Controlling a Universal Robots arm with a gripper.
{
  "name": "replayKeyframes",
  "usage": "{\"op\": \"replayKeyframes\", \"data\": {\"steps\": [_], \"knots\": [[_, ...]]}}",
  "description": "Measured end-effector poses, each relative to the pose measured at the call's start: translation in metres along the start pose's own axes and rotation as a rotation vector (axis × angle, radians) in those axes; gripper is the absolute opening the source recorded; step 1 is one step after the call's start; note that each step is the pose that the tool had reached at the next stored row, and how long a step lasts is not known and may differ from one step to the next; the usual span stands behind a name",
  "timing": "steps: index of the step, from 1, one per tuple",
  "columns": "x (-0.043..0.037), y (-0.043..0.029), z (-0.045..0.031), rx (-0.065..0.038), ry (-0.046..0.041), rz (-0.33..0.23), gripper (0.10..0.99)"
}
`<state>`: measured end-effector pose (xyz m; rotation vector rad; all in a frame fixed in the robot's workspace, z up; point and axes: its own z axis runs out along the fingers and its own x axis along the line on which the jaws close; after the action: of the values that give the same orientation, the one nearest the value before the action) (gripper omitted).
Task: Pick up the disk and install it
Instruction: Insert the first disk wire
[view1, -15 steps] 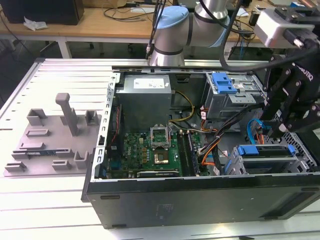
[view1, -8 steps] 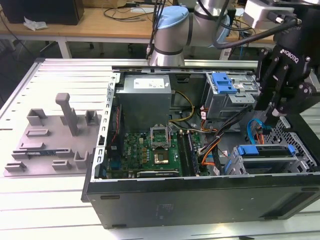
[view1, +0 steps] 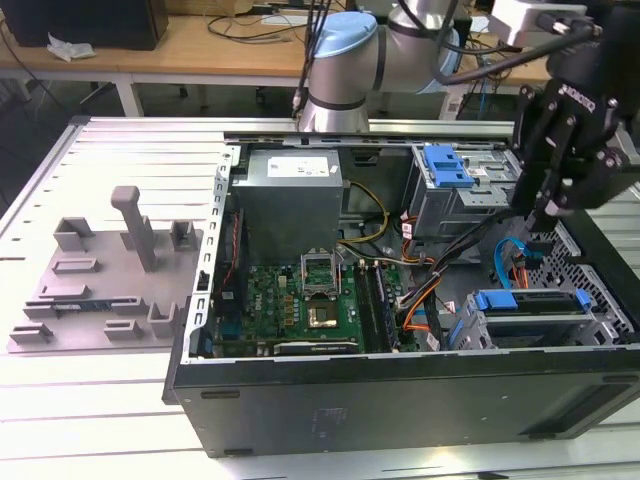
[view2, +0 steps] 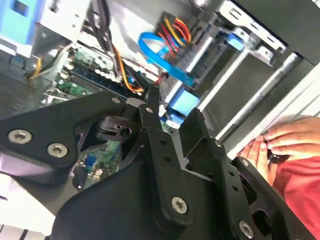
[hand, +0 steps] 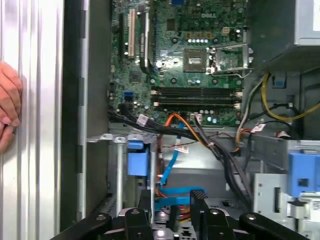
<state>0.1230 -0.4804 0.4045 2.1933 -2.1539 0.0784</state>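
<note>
The disk (view1: 528, 303) lies in the drive cage at the front of the open computer case, toward the exterior view's right. Its blue carrier frame shows along the top edge. The blue end of that frame (hand: 138, 161) also shows in the first wrist view and in the second wrist view (view2: 183, 103). My black gripper (view1: 541, 214) hangs above and a little behind the cage, apart from the disk. In both wrist views its fingers (hand: 145, 201) stand apart with nothing between them (view2: 170, 112).
A blue cable (hand: 172, 165) and orange wires run under the gripper. A second grey cage with a blue latch (view1: 446, 166) stands behind. A person's hand (view2: 287, 140) rests on the table beside the case. A grey fixture (view1: 105, 275) sits at the exterior view's left.
</note>
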Motion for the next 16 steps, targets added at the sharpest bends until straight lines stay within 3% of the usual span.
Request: {"op": "replayKeyframes", "data": {"steps": [4,5,6,8,9,11,14,16], "knots": [[-0.0100,-0.0013,-0.0001,0.000,0.0043,0.005,0.443],[-0.0117,-0.0053,-0.0001,0.000,0.0132,0.005,0.443],[-0.0129,-0.0147,-0.0001,-0.001,0.0217,0.005,0.443],[-0.0133,-0.0241,0.0000,-0.002,0.0231,0.005,0.443],[-0.0135,-0.0353,0.0001,-0.004,0.0233,0.005,0.443],[-0.0137,-0.0492,0.0002,-0.006,0.0234,0.004,0.443],[-0.0153,-0.0540,0.0008,-0.007,0.0277,0.005,0.443],[-0.0161,-0.0542,0.0016,-0.008,0.0417,0.012,0.443]]}}
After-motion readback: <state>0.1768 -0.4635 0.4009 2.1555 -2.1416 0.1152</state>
